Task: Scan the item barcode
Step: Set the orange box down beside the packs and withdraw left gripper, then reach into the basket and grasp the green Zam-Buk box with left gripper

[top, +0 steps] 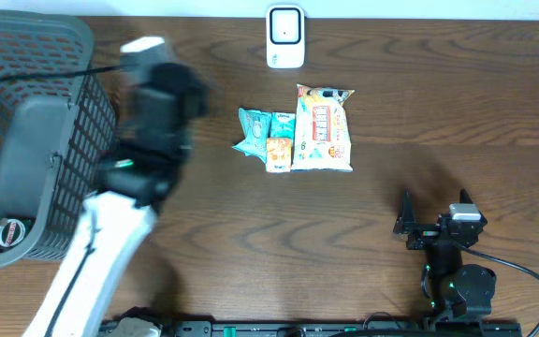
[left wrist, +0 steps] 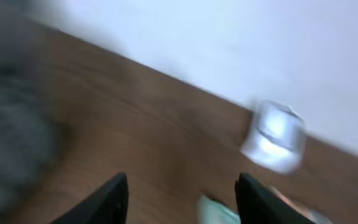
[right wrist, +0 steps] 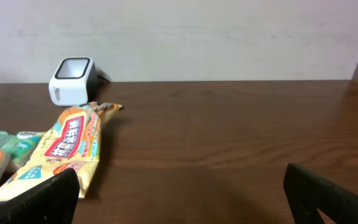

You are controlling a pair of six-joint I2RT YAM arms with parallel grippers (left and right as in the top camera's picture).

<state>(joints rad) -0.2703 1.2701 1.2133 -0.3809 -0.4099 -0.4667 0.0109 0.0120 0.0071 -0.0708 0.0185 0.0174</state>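
Both empty, jaws apart: left gripper [left wrist: 182, 190], right gripper [right wrist: 180, 183]. Hasty left approach could shove yellow foil snack packet [top: 323, 129] askew.

Overhead, the left arm [top: 162, 103] is smeared; its wrist view blurs the scanner [left wrist: 273, 135]; the basket [top: 26, 56] is cut by the left edge

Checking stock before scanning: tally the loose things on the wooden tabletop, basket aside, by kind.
White box-shaped barcode scanner: 1
Large yellow printed snack packet: 1
Small snack packets: 2 (teal; teal-topped orange, possibly two)
Total: 4
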